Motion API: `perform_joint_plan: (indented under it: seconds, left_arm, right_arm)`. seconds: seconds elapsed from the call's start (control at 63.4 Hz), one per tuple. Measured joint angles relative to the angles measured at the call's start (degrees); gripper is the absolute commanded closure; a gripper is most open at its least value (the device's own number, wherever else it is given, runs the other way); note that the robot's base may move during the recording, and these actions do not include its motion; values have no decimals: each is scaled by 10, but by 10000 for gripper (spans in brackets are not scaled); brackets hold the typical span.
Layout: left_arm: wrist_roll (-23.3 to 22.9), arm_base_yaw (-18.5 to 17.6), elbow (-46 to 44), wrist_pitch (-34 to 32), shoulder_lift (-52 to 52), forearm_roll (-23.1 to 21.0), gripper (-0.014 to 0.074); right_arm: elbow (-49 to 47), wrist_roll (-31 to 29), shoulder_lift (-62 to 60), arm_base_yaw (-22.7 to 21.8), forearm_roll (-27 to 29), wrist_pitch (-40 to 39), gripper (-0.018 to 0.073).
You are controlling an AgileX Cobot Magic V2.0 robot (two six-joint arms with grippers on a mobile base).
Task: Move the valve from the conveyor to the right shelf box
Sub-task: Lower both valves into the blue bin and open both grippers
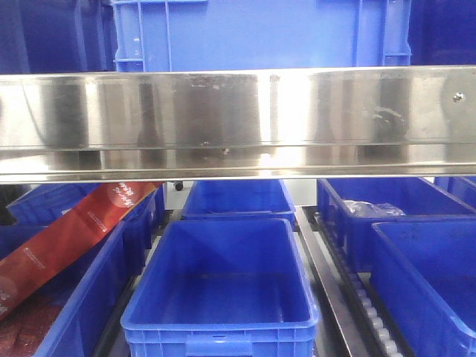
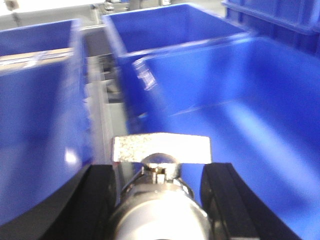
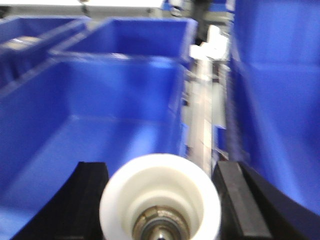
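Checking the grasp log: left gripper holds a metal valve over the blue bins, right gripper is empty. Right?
Not quite. The right gripper is not empty: in the right wrist view its fingers are shut on a white round part with a metal centre. The rest stands: the left gripper holds a metal valve over the blue bins.

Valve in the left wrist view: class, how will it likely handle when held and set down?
Probably stiff and heavy for its size: the valve looks like solid shiny metal. Its rounded body might roll in the blue box, though the flat handle should stop it.
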Motion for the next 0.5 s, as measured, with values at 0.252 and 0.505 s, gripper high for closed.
perform_joint_plan:
  seconds: [0.252, 0.505]
  left_arm:
    - [-81, -54, -137, 32, 139, 12, 708]
    - [-86, -70, -164, 32, 207, -3, 708]
  right_arm:
    - [-172, 0, 159, 57, 0, 32, 727]
    - [-245, 0, 270, 69, 5, 41, 727]
